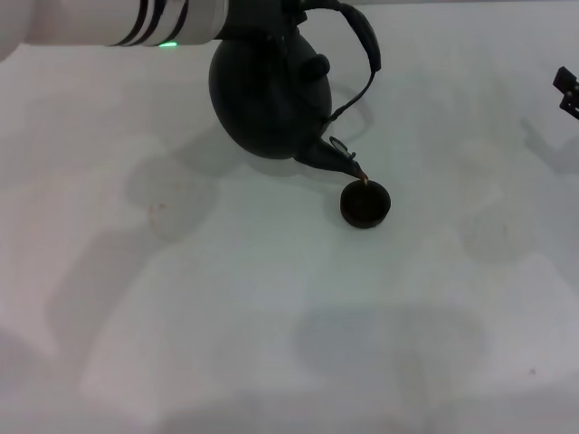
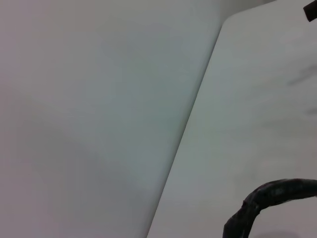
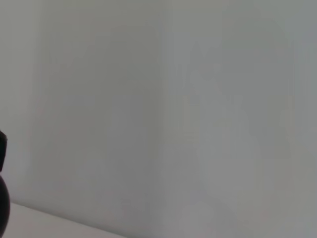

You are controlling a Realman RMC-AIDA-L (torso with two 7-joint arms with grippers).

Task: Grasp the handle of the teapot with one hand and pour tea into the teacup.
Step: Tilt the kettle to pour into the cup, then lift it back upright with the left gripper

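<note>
The matte black teapot [image 1: 267, 95] hangs above the white table, tilted with its spout [image 1: 335, 155] pointing down at the teacup. A thin brown stream runs from the spout tip into the small dark teacup [image 1: 365, 203], which stands on the table just below. My left arm comes in from the upper left, and my left gripper [image 1: 291, 11] holds the dark hoop handle [image 1: 366, 41] at its top end; its fingers are mostly hidden. A piece of the handle also shows in the left wrist view [image 2: 277, 194]. My right gripper [image 1: 567, 90] is parked at the far right edge.
The white table [image 1: 271, 316] stretches wide around the cup, with only shadows on it. Its far edge against a pale wall shows in the left wrist view [image 2: 190, 124]. A dark rounded shape sits at the edge of the right wrist view [image 3: 3, 208].
</note>
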